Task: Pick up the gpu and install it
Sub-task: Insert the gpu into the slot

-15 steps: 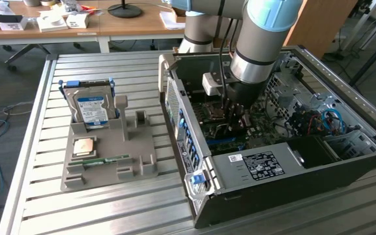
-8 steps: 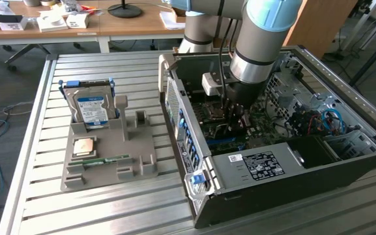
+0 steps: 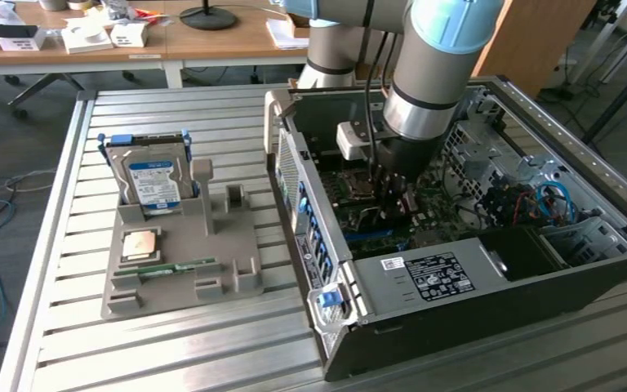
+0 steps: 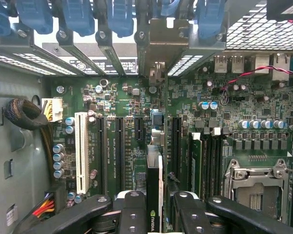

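Inside the computer case [image 3: 444, 310], pincer [image 4: 155, 204] clenched on the gpu [image 4: 154, 195], seen edge-on, card's lower part hidden.

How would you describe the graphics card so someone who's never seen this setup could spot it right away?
Find the open computer case on the slatted metal table, then the robot arm reaching into it. The graphics card is the thin board held edge-on in the gripper above the green motherboard; unlike the empty slots around it, its black edge carries a small green logo.

the exterior view looks down from high at the open black computer case [image 3: 477, 269]; the wrist view peers close at its green motherboard [image 4: 137, 146], shared by both.
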Robot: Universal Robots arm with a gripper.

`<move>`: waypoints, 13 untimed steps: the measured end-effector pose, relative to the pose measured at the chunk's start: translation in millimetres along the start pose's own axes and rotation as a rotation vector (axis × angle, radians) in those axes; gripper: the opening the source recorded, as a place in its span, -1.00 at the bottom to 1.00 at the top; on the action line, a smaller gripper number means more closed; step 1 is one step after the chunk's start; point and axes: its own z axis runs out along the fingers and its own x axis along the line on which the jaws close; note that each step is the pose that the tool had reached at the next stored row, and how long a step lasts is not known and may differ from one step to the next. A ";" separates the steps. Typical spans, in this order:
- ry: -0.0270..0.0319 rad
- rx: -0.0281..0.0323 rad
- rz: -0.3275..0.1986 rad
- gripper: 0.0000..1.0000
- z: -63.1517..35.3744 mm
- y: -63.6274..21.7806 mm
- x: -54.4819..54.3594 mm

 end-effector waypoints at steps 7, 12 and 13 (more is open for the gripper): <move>-0.0001 0.0000 0.000 -0.47 1.0 0.0 0.0; 0.0000 0.0001 0.000 -0.33 1.0 0.0 0.1; 0.0000 0.0001 0.000 -0.33 1.0 0.0 0.0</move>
